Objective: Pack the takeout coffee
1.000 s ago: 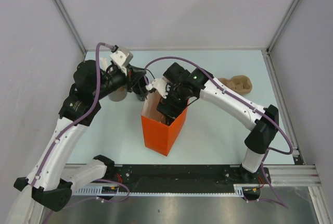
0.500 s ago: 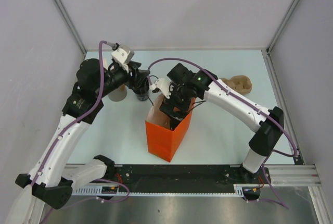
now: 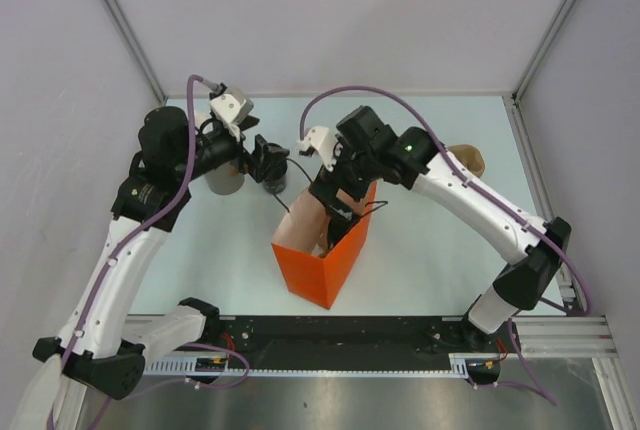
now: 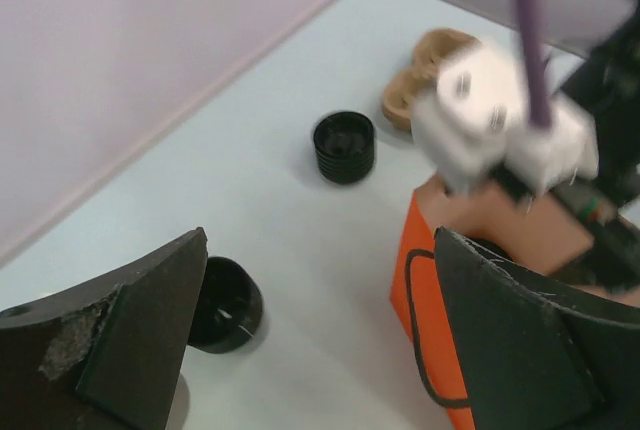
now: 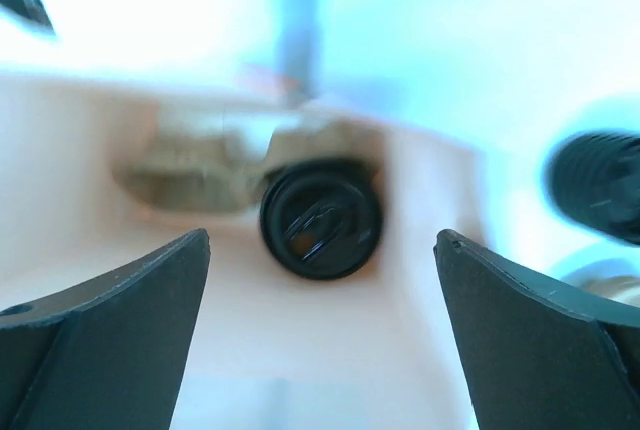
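Observation:
The takeout coffee point(image 5: 320, 218), a black cup with a black lid, stands inside the orange paper bag point(image 3: 318, 262) beside a brown pulp piece point(image 5: 195, 165). My right gripper point(image 5: 322, 240) hangs open above it, over the bag's mouth point(image 3: 338, 212), and holds nothing. The right arm hides the coffee in the top view. My left gripper point(image 3: 270, 162) stands open just left of the bag's far corner, empty point(image 4: 320, 240). A second black cup point(image 4: 225, 302) sits on the table by its left finger.
A grey cup point(image 3: 225, 180) stands under the left arm. A black ribbed round thing point(image 4: 344, 146) sits on the table behind the bag. A brown pulp cup carrier point(image 3: 465, 160) lies at the far right. White walls close in on three sides.
The left gripper has gone from shut to open beside the bag's far corner. The right arm has lifted above the bag. The bag has shifted slightly.

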